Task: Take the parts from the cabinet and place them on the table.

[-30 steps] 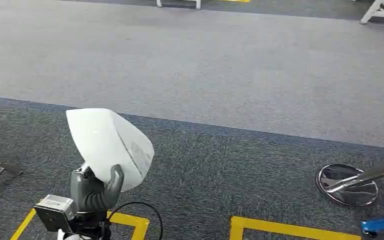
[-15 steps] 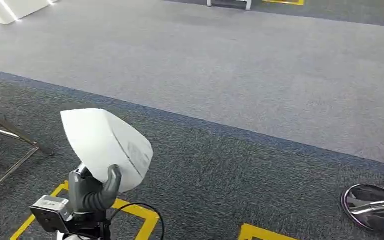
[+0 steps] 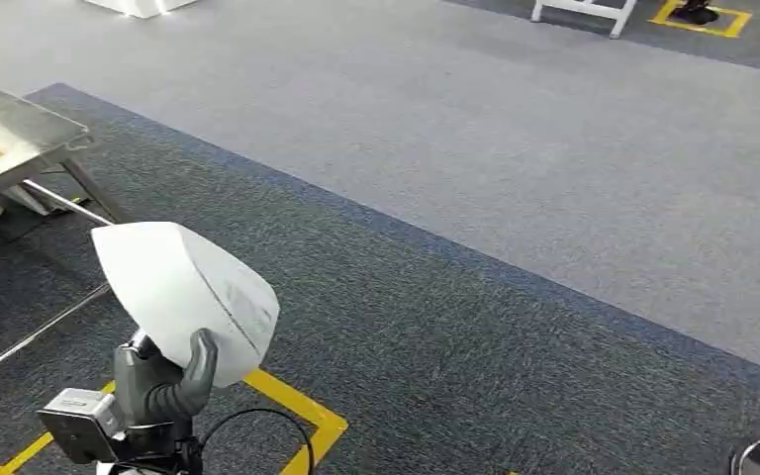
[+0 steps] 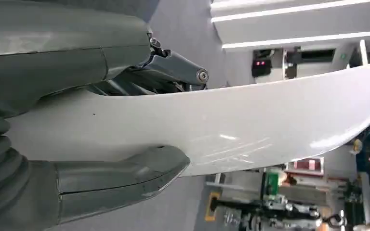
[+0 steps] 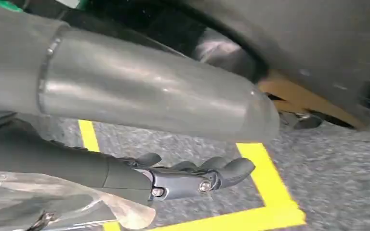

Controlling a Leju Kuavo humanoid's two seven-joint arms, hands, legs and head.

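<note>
My left hand [image 3: 163, 381] held the white part [image 3: 183, 297], a smooth curved shell. The thumb lay across the near face and the darker fingers closed against the far face, so the part was clamped between them. In the left wrist view the thumb [image 4: 120, 178] pressed one side of the shell [image 4: 250, 130] and the fingers [image 4: 173, 72] bore on the other. The part stood above the hand, its broad end tilted up and toward my left, clear of the floor.

My right hand [image 5: 192, 175] hung low above the carpet. Its fingers were slightly curled and apart, and held nothing. A sheet of clear plastic film [image 5: 53, 202] showed beside the wrist; I could not tell what it was attached to.

The metal table [image 3: 15, 139] stood at my far left, with its legs [image 3: 69, 203] angled down to the dark carpet [image 3: 475, 336]. The part was near the table but not over it. Yellow floor tape [image 3: 297, 406] ran under my left arm. A lighter grey carpet [image 3: 475, 129] lay beyond.
</note>
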